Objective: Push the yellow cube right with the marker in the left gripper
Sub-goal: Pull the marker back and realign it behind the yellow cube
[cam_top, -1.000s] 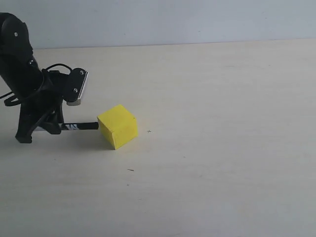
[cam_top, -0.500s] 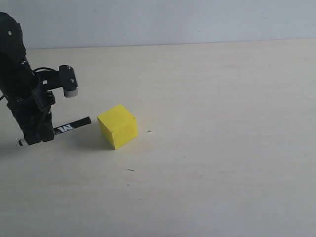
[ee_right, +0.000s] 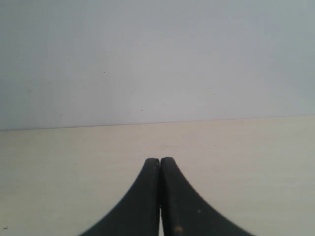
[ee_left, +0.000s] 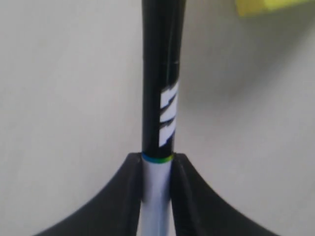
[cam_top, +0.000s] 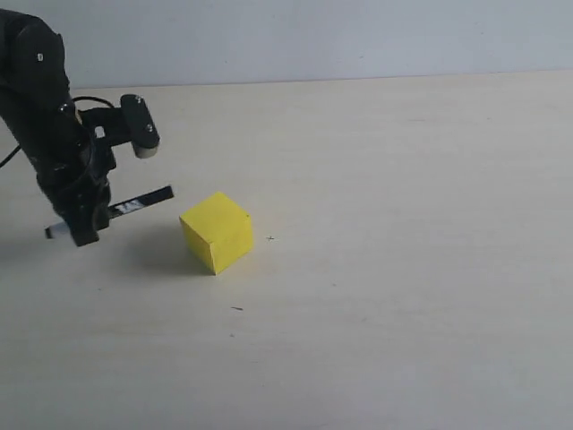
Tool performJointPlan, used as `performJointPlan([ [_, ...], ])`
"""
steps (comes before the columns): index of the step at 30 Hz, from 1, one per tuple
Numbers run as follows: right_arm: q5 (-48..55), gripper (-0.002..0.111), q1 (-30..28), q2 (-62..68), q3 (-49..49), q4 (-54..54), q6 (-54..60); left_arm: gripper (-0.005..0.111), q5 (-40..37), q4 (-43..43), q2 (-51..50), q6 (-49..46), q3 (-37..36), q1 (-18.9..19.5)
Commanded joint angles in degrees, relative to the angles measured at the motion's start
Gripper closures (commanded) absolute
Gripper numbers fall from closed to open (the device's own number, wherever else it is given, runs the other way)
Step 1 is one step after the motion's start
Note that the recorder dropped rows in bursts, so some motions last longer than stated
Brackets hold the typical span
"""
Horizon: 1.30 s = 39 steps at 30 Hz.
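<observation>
Firmly in left hand (ee_left: 156, 164), marker (ee_left: 160, 98), white lettering (ee_left: 168, 115) unreadable, clear of yellow cube (cam_top: 216, 231).

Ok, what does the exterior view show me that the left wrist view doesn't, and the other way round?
Exterior only: the whole yellow cube, the clear gap between it and the marker tip, and the marker's white rear end sticking out behind the left gripper. Left wrist only: the fingers clamped on the white barrel, right at a coloured ring. Both: the marker's black end with white lettering, and at least part of the yellow cube.
</observation>
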State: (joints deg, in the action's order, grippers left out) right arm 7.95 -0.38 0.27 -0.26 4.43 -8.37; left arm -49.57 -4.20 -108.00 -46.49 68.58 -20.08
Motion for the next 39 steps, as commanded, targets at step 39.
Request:
performJointPlan([
  [39, -0.3, 0.108, 0.0, -0.3, 0.3, 0.1, 0.2, 0.107, 4.5, -6.1, 0.3, -15.6, -0.2, -1.5],
])
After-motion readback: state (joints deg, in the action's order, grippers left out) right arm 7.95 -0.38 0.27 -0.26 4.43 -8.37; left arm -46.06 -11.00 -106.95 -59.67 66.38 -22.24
